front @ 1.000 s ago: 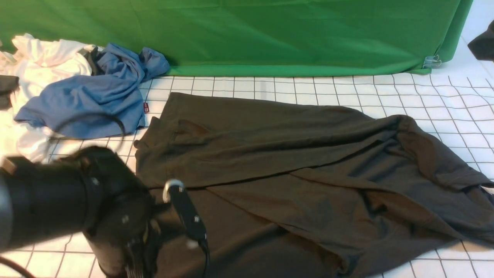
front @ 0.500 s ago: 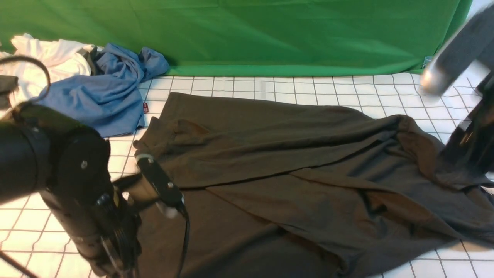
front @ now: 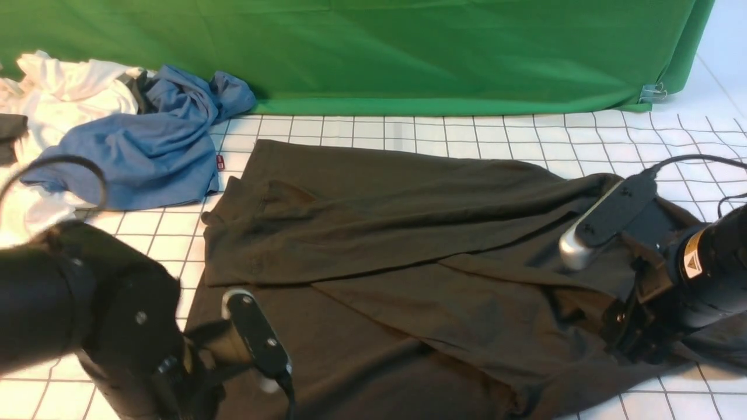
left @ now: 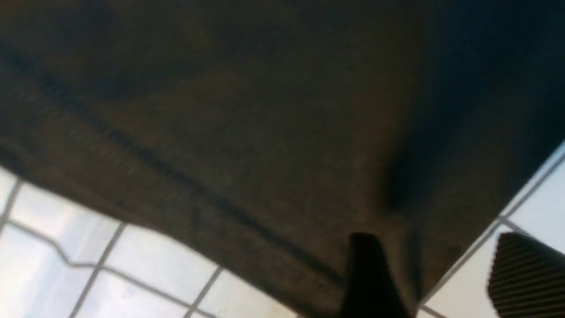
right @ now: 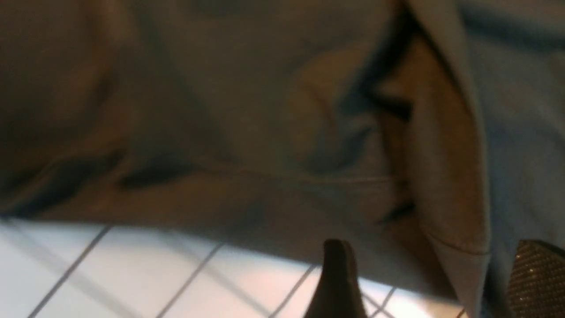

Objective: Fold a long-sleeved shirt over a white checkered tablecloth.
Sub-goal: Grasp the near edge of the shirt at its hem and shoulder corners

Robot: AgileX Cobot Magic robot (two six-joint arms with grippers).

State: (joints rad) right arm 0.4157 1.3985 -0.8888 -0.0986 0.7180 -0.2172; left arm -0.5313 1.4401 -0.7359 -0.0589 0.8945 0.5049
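Note:
The long-sleeved shirt [front: 408,233], very dark grey, lies rumpled and partly folded across the white checkered tablecloth [front: 525,134]. My left arm [front: 117,326] hangs low over its near left corner. In the left wrist view my left gripper [left: 441,265] is open, one finger [left: 366,278] over the shirt [left: 220,110] and the other over the tablecloth [left: 110,265], with the shirt's corner between them. My right gripper [front: 630,338] hovers above the shirt's right side. It is open in the right wrist view [right: 437,269], astride a folded hem edge of the shirt [right: 454,260] above the tablecloth [right: 132,274].
A blue garment [front: 140,146] and a white garment [front: 64,87] lie heaped at the back left. The green backdrop cloth [front: 408,52] runs along the back, held by a metal clip [front: 653,92] at its right end.
The right arm swung in from the upper right and came down to above the shirt's right side. The left arm shifted back toward the near left corner of the shirt.

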